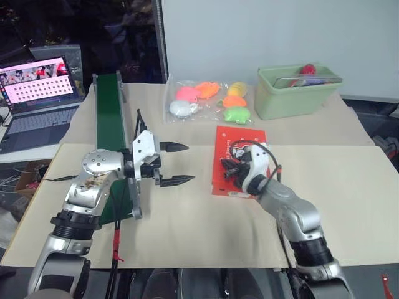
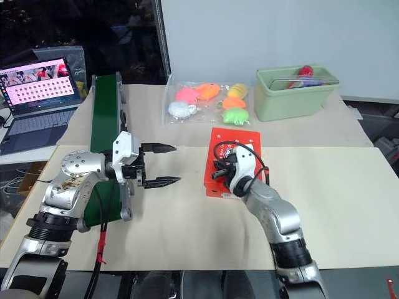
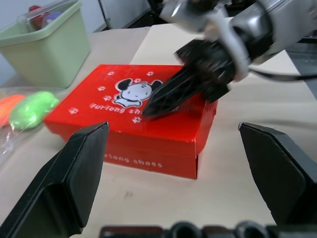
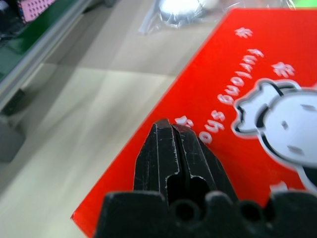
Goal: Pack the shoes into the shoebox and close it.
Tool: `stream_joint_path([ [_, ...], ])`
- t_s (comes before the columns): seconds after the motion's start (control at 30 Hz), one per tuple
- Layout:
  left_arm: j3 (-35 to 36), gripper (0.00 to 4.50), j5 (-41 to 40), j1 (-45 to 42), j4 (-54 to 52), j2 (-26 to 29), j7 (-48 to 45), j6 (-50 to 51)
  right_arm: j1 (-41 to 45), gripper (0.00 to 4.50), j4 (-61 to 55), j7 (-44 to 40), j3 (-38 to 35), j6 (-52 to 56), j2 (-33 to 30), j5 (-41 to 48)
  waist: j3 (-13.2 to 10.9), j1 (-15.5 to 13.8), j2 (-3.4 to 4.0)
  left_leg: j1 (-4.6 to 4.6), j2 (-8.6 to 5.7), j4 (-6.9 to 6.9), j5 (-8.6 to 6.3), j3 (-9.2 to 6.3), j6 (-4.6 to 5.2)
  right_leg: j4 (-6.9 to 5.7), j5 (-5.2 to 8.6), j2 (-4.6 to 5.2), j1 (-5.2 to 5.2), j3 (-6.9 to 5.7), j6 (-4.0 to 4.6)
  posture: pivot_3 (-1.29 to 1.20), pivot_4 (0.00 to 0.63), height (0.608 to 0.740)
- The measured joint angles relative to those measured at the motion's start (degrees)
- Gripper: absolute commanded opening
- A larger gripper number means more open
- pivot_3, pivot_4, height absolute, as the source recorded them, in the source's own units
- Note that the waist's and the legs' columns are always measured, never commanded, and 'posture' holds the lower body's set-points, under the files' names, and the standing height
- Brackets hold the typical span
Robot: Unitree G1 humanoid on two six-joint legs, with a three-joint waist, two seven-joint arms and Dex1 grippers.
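Note:
The shoebox [image 1: 239,138] lies in the middle of the table with its lid down; it is red with a white cartoon dog and white lettering on the lid [image 3: 130,93]. The shoes are out of view. My right gripper [image 1: 228,169] is shut, and its black tips [image 4: 171,130] rest on or just over the lid near the box's front left edge. Off to the left of the box, my left gripper [image 1: 190,163] hovers open with nothing between its fingers [image 3: 64,183], pointing toward the box.
A pale green bin [image 1: 294,94] stands at the back right. A clear bag of colourful soft toys [image 1: 209,99] lies behind the box. A dark green ramp [image 1: 111,124] runs along the left, with a laptop [image 1: 37,93] beyond it.

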State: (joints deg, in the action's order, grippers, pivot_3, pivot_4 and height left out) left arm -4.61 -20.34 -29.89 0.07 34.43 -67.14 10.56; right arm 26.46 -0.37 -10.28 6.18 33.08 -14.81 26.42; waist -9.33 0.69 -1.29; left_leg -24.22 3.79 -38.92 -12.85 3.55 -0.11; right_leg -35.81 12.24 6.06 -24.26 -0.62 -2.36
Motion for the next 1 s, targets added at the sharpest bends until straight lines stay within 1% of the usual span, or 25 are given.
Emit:
stream_joint_path([
  [0.13, 0.04, 4.50, 0.00, 1.09, -1.36, 0.09, 0.73, 0.84, 1.84, 0.03, 3.29, -1.86, -0.11, -1.30, 0.41, -2.66, 0.02, 0.05, -0.02, 0.01, 0.01, 0.01, 0.00, -0.01, 0.00, -0.02, 0.01, 0.00, 0.02, -0.01, -0.01, 0.00, 0.150, 0.729],
  [0.3, 0.22, 4.50, -0.02, 2.11, -3.19, 0.16, 2.22, 2.02, 1.57, 0.03, 2.63, -3.04, -0.23, -0.15, 0.70, -3.94, 0.02, 0.06, -0.02, 0.05, 0.02, 0.01, 0.00, -0.01, 0.00, -0.05, 0.01, 0.00, 0.03, -0.01, -0.01, 0.00, 0.150, 0.729],
  [0.4, 1.35, 4.50, -0.02, 3.40, -4.02, -0.16, 5.33, 3.41, 1.25, 0.03, 1.38, -3.28, -0.42, 1.35, 0.71, -4.41, 0.02, 0.01, -0.02, 0.04, 0.02, 0.03, 0.00, -0.02, 0.00, -0.03, 0.02, 0.00, 0.03, -0.01, -0.02, 0.00, 0.150, 0.729],
  [0.47, 3.27, 4.50, -0.15, 3.74, -4.50, -1.69, 10.27, 6.40, 0.74, 0.03, 0.10, -3.16, -0.72, 2.41, 0.74, -4.92, 0.02, -0.08, -0.02, 0.03, 0.02, 0.03, 0.00, -0.02, 0.00, -0.02, 0.02, 0.00, 0.05, -0.02, -0.03, 0.00, 0.150, 0.729],
  [0.53, 6.15, 4.50, -0.19, 4.45, -6.05, -4.65, 17.38, 9.21, -0.92, 0.03, -2.73, -2.83, -2.88, 3.73, 1.12, -3.47, 0.02, -0.22, -0.03, -0.02, 0.02, 0.02, 0.00, -0.04, 0.00, -0.02, 0.02, 0.00, 0.03, -0.04, -0.04, 0.00, 0.150, 0.729],
  [0.6, 10.50, 4.50, -0.06, 6.42, -8.30, -8.38, 26.38, 11.36, -3.29, 0.03, -7.50, -1.96, -8.63, 5.48, 1.46, 0.90, 0.00, -0.36, -0.03, -0.11, 0.03, 0.04, 0.00, -0.06, 0.00, -0.06, 0.01, 0.01, -0.02, -0.03, -0.05, 0.00, 0.150, 0.729],
  [0.63, 13.07, 4.50, 0.71, 8.05, -9.79, -9.88, 32.27, 13.16, -3.60, 0.03, -11.02, -1.36, -14.14, 7.01, 0.93, 5.16, 0.00, -0.38, -0.03, -0.16, 0.02, 0.05, 0.00, -0.06, 0.00, -0.08, 0.00, 0.01, -0.03, -0.04, -0.07, 0.00, 0.150, 0.729],
  [0.7, 16.15, 4.50, 1.47, 10.39, -11.66, -11.28, 38.63, 15.22, -3.57, 0.03, -15.76, -0.79, -21.45, 8.34, -2.20, 9.45, 0.00, -0.42, -0.03, -0.13, 0.02, 0.07, -0.01, -0.06, 0.00, -0.05, 0.00, 0.02, 0.01, -0.07, -0.07, 0.00, 0.150, 0.729],
  [0.73, 17.26, 4.50, 1.73, 11.17, -12.19, -11.90, 40.75, 16.03, -3.60, 0.03, -16.90, -0.78, -23.81, 8.74, -3.79, 10.44, 0.00, -0.45, -0.03, -0.11, 0.02, 0.08, -0.01, -0.06, 0.00, -0.04, 0.00, 0.02, 0.03, -0.08, -0.07, 0.00, 0.150, 0.729],
  [0.77, 18.71, 4.50, 2.04, 12.56, -13.34, -13.04, 43.96, 16.85, -4.27, 0.03, -18.16, -0.93, -26.59, 9.15, -6.65, 10.93, 0.01, -0.46, -0.04, -0.09, 0.02, 0.10, -0.01, -0.05, -0.01, 0.04, 0.00, 0.02, 0.04, -0.09, -0.07, 0.00, 0.150, 0.729],
  [0.83, 20.35, 4.50, 2.22, 14.20, -14.46, -14.82, 48.04, 17.75, -5.86, 0.03, -18.22, -1.02, -28.95, 10.00, -9.82, 10.82, 0.01, -0.50, -0.05, -0.05, 0.01, 0.10, -0.01, -0.04, -0.01, 0.12, 0.01, 0.02, 0.04, -0.08, -0.07, 0.00, 0.150, 0.729],
  [0.9, 22.60, 4.50, 2.07, 15.31, -14.95, -17.32, 52.26, 18.64, -7.83, 0.03, -17.01, -0.96, -29.67, 9.81, -11.82, 9.49, 0.01, -0.52, -0.06, -0.01, 0.00, 0.07, -0.01, -0.03, -0.01, 0.06, 0.02, 0.02, 0.04, -0.06, -0.05, 0.00, 0.150, 0.729],
  [0.93, 22.91, 4.50, 2.08, 15.38, -14.94, -17.85, 53.40, 18.68, -8.44, 0.03, -16.28, -0.82, -28.94, 9.29, -12.81, 7.61, 0.01, -0.49, -0.06, 0.01, -0.02, 0.06, 0.00, -0.03, -0.01, 0.03, 0.02, 0.02, 0.04, -0.04, -0.05, 0.00, 0.150, 0.729],
  [1.0, 23.77, 4.50, 2.17, 16.04, -14.92, -18.40, 55.70, 18.56, -10.15, 0.03, -12.62, -0.12, -25.56, 6.64, -15.80, 0.52, 0.01, -0.23, -0.06, 0.09, -0.05, 0.04, 0.01, -0.03, -0.03, 0.01, 0.02, 0.02, 0.10, 0.02, -0.04, 0.00, 0.150, 0.729],
])
